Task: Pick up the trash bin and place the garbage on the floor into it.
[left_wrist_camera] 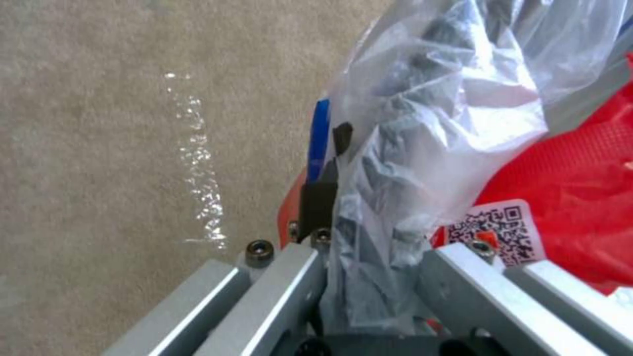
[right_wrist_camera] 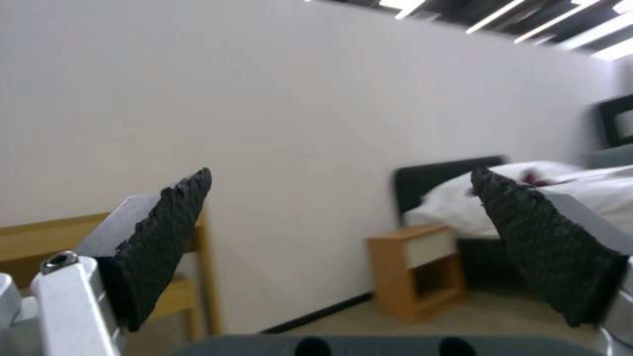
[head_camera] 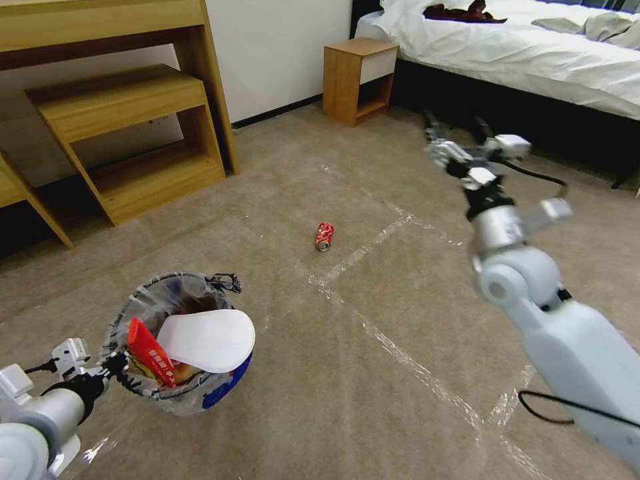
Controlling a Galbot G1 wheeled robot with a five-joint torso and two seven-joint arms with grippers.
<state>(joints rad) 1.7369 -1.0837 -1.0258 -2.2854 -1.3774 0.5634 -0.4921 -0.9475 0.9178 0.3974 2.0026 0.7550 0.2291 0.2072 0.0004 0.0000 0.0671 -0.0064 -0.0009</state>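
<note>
The trash bin (head_camera: 179, 347), dark with a crinkly clear bag (left_wrist_camera: 435, 113) and a blue patch (head_camera: 227, 390), hangs at lower left above the floor (head_camera: 313, 413). My left gripper (head_camera: 119, 365) is shut on its near rim. In the left wrist view the left gripper (left_wrist_camera: 369, 227) pinches the bag and rim. Inside the bin lie a white insole (head_camera: 208, 340) and a red wrapper (head_camera: 151, 353) (left_wrist_camera: 573, 198). A crushed red can (head_camera: 325, 236) lies on the carpet beside a tape strip. My right gripper (head_camera: 455, 128) (right_wrist_camera: 343, 198) is raised at upper right, open and holding nothing.
A wooden desk with stepped shelves (head_camera: 127, 127) stands at the back left. A wooden nightstand (head_camera: 357, 80) (right_wrist_camera: 422, 267) and a bed (head_camera: 527, 53) line the back right. Shiny tape strips (head_camera: 400, 357) cross the carpet. A black cable (head_camera: 547, 408) loops by my right arm.
</note>
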